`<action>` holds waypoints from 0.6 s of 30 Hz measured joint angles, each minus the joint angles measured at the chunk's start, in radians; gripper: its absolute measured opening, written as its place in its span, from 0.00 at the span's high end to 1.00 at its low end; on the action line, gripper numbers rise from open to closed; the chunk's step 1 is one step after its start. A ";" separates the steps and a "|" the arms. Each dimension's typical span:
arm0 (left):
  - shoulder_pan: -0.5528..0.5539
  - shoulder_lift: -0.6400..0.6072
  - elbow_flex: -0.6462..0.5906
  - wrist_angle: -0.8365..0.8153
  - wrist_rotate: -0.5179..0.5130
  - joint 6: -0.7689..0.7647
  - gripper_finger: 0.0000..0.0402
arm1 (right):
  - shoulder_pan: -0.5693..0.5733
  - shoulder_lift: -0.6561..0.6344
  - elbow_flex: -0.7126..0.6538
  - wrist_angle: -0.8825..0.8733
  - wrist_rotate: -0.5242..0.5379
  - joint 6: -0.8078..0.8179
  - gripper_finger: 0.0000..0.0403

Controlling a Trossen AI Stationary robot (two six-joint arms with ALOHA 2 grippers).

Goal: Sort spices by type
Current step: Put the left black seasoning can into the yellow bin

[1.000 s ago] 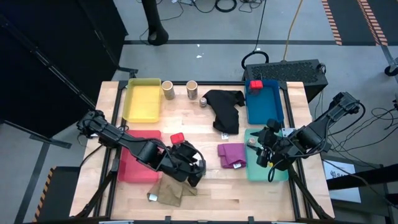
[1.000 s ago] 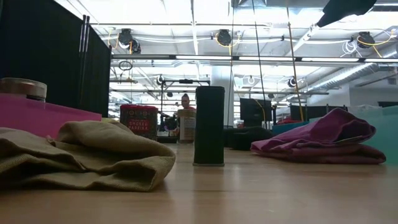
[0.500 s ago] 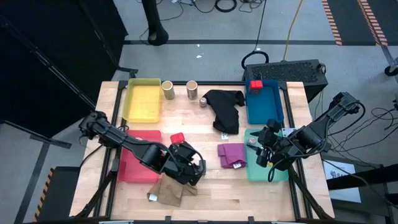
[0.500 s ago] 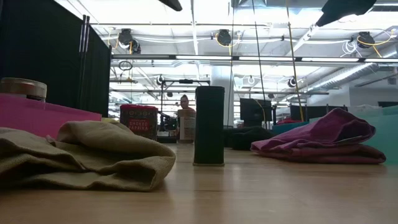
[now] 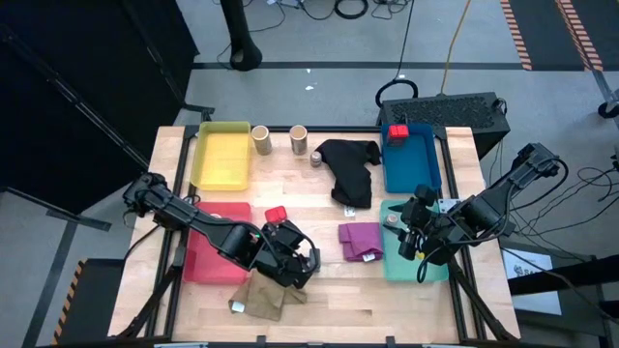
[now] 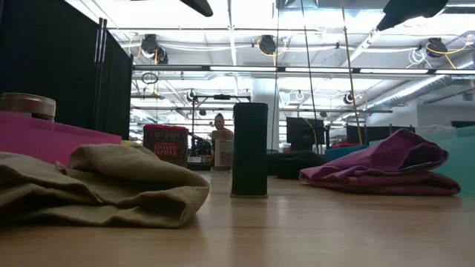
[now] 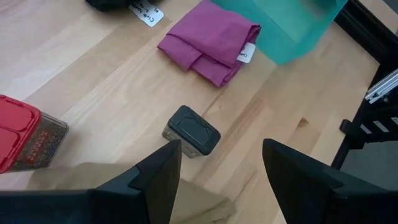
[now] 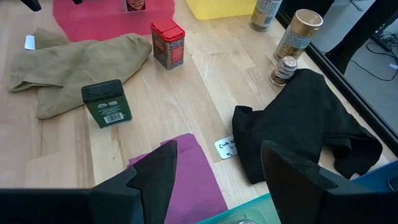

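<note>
Left pincer (image 7: 217,165) has edged down near the dark block (image 7: 191,130), open.

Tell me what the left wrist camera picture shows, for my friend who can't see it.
A small dark grey spice tin stands on the wooden table, just ahead of the left gripper, whose two dark fingers are apart. A red-lidded spice box sits to one side, with a folded purple cloth and a teal tray farther off.
</note>
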 joint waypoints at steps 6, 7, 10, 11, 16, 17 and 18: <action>-0.004 0.000 0.000 0.000 0.012 0.003 0.43 | 0.000 0.000 0.000 0.003 0.000 0.000 0.47; -0.004 0.000 0.000 0.000 0.018 0.006 0.43 | 0.000 0.000 0.000 0.007 0.000 0.000 0.47; -0.004 0.000 0.000 -0.018 0.059 0.000 0.43 | 0.000 0.000 0.000 0.008 0.000 0.000 0.47; -0.004 0.000 0.000 -0.028 0.072 -0.004 0.43 | 0.000 0.000 0.000 0.009 0.000 0.000 0.47; -0.005 0.000 0.000 -0.095 0.120 -0.057 0.43 | 0.000 0.000 0.000 0.009 0.000 0.000 0.47; -0.005 0.000 0.000 -0.123 0.135 -0.074 0.43 | 0.000 0.000 0.000 0.008 0.000 0.000 0.47; -0.005 0.000 0.000 -0.166 0.160 -0.103 0.43 | 0.000 0.000 0.000 0.008 0.000 0.000 0.47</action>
